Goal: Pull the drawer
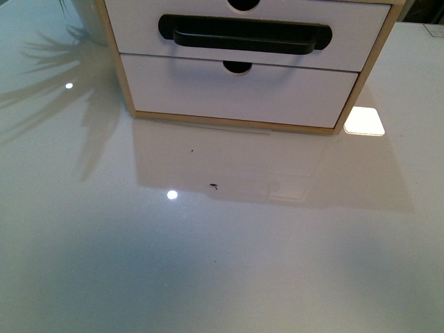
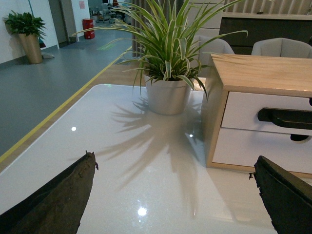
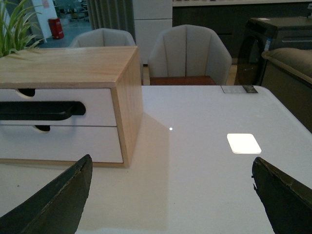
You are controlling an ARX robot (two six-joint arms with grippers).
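The drawer (image 1: 208,59) is the upper white front in a small wooden cabinet (image 1: 378,66) at the far edge of the front view. A long black bar handle (image 1: 244,36) sits in its black recess, and a semicircular notch (image 1: 243,3) cuts its top edge. The drawer looks shut, flush with the frame. It also shows as the drawer (image 2: 243,112) in the left wrist view and the drawer (image 3: 97,100) in the right wrist view. My left gripper (image 2: 174,168) is open above bare table, short of the cabinet's left front corner. My right gripper (image 3: 171,168) is open off its right front corner. Neither arm shows in the front view.
Below it is a plain white drawer front (image 1: 236,94) with a notch and no handle. A potted spider plant (image 2: 168,92) stands left of the cabinet. The glossy white table (image 1: 222,250) carries light reflections. Chairs (image 3: 187,53) stand beyond the table's far edge.
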